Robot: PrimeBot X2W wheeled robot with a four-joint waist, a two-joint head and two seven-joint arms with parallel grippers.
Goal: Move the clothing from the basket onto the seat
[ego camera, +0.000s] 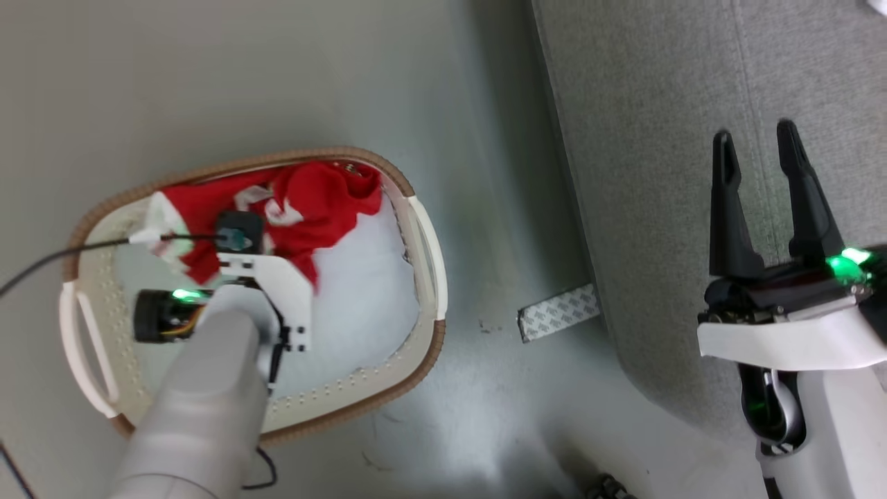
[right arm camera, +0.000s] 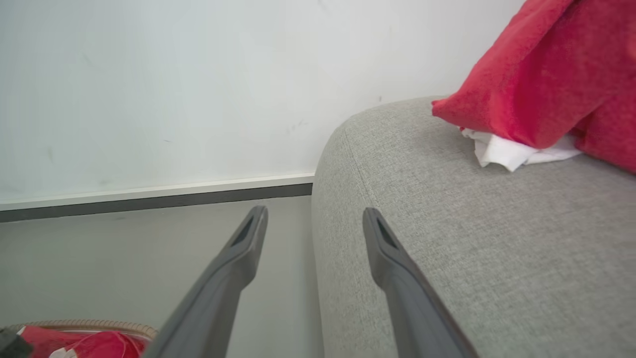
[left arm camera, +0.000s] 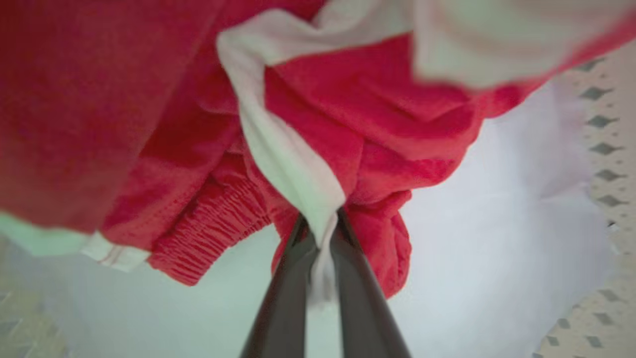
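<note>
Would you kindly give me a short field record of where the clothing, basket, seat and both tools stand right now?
Left tool: shut on the clothing, pinching a white stripe, down inside the basket
Right tool: open, empty, above the seat
On the seat: a red garment with white fabric beneath it
Basket bottom: white liner, bare beside the clothing

left gripper: dark grey tapered fingers | behind it: white bracket with dark screw holes, thin black cable, pale grey rounded forearm | right gripper: long black fingers, green light at their base
</note>
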